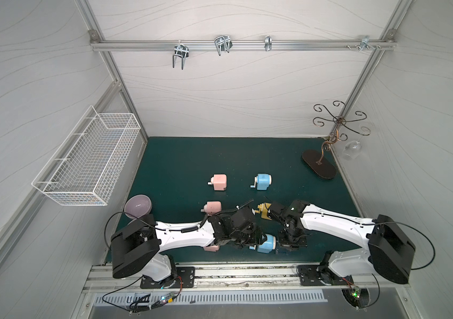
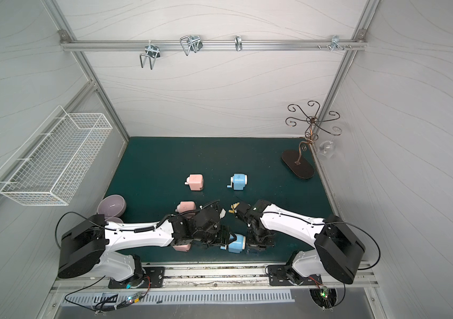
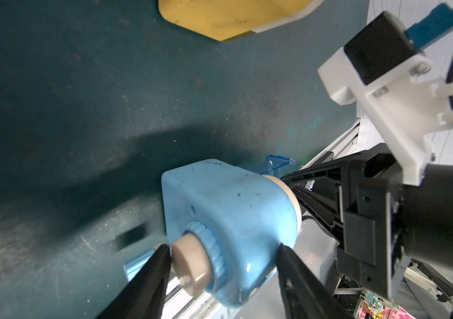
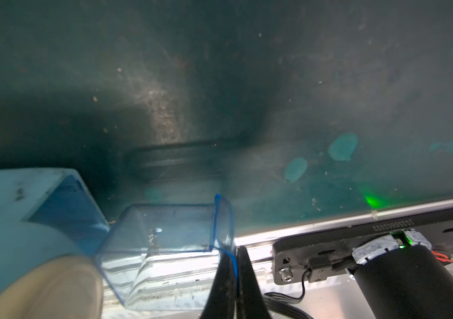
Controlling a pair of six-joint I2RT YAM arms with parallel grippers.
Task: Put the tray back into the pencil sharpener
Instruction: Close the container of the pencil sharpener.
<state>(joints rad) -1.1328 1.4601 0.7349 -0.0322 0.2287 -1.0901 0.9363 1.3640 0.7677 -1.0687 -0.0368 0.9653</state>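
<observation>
In a top view the blue sharpener (image 1: 266, 243) sits near the green mat's (image 1: 192, 160) front edge, between both arms. The left wrist view shows the left gripper (image 3: 222, 259) clamped across its crank end. The right wrist view shows the right gripper (image 4: 236, 279) pinching the wall of the clear tray (image 4: 170, 248), which is just outside the sharpener's open slot.

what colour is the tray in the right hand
Transparent blue; the tray shows best in the right wrist view.

Pale wavy-patterned walls (image 1: 233, 91), dark green mat (image 1: 181, 160), white wire basket (image 1: 87, 163), aluminium rail (image 1: 247, 44)
</observation>
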